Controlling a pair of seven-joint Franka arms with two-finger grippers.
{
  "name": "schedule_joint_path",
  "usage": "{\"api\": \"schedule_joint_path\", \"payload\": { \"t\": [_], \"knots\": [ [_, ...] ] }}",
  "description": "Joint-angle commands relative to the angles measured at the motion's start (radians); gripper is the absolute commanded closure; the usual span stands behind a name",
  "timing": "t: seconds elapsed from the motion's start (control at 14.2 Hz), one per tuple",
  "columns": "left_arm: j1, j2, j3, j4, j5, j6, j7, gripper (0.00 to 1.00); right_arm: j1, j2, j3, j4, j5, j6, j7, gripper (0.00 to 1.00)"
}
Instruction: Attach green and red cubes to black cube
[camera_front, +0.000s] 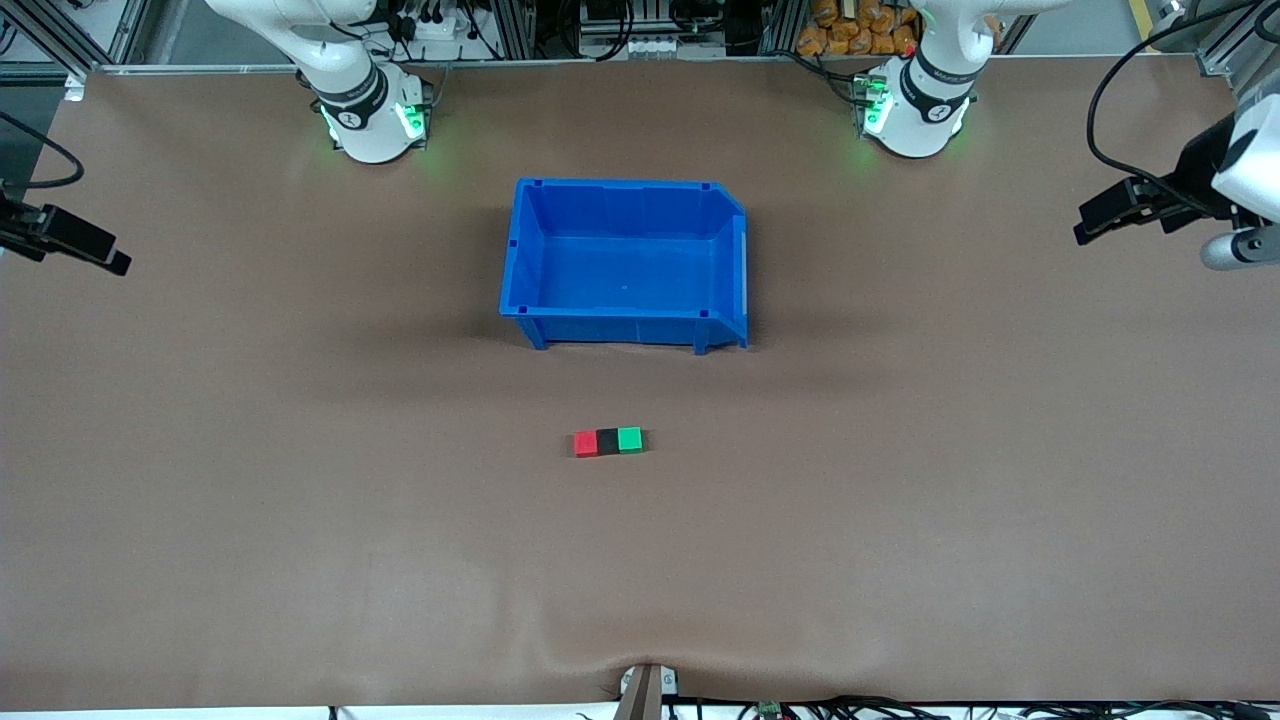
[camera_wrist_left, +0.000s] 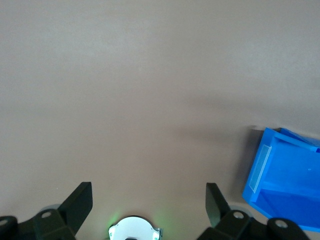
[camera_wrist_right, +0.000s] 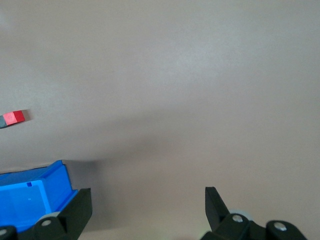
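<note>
The red cube (camera_front: 586, 443), the black cube (camera_front: 607, 441) and the green cube (camera_front: 629, 439) sit touching in one row on the table, black in the middle, nearer to the front camera than the blue bin. The red cube (camera_wrist_right: 18, 116) also shows in the right wrist view, with the black cube (camera_wrist_right: 7, 120) at the picture's edge. My left gripper (camera_front: 1092, 222) is open and empty, up over the left arm's end of the table (camera_wrist_left: 149, 200). My right gripper (camera_front: 105, 252) is open and empty, up over the right arm's end (camera_wrist_right: 148, 202). Both are far from the cubes.
An empty blue bin (camera_front: 620, 328) stands at the table's middle, between the arm bases and the cubes. It also shows in the left wrist view (camera_wrist_left: 280, 170) and in the right wrist view (camera_wrist_right: 30, 197). Brown table surface surrounds the cubes.
</note>
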Motion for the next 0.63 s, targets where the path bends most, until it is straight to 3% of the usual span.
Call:
{"api": "schedule_joint_path", "payload": {
  "t": [0.0, 0.56],
  "knots": [
    [0.005, -0.019, -0.011, -0.024, 0.001, -0.004, 0.011, 0.00, -0.008, 0.029, 0.012, 0.016, 0.000, 0.016, -0.002, 0.00],
    [0.010, -0.014, -0.022, 0.039, 0.004, -0.033, 0.091, 0.00, -0.008, 0.026, 0.015, 0.016, 0.003, 0.004, -0.002, 0.00]
  ]
}}
